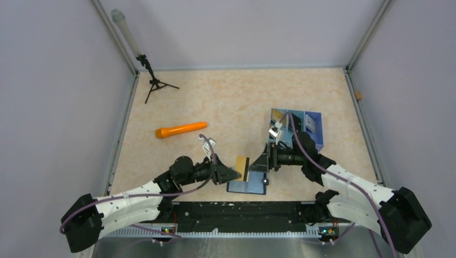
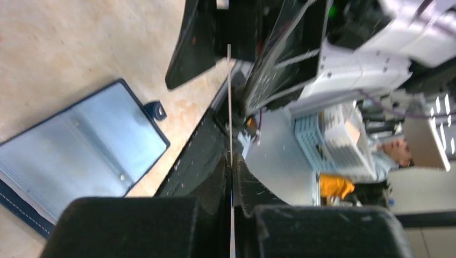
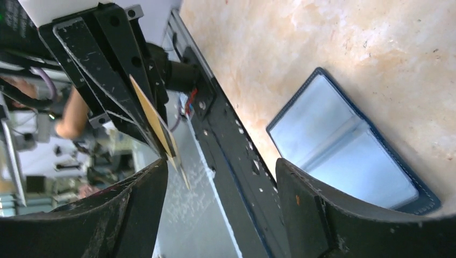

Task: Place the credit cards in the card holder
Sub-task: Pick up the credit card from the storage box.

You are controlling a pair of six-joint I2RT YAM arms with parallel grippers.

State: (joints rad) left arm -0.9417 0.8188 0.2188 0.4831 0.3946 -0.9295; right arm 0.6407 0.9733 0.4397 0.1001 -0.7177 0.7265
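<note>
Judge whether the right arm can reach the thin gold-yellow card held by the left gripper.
Probably yes. The open right gripper faces the thin gold-yellow card, which sticks out of the shut left gripper; nothing lies between them.

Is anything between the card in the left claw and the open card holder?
Nothing lies on the open card holder. The gold card, pinched in the left claw, hangs well above it. The open right claw faces the card from the other side and could crowd the way down.
</note>
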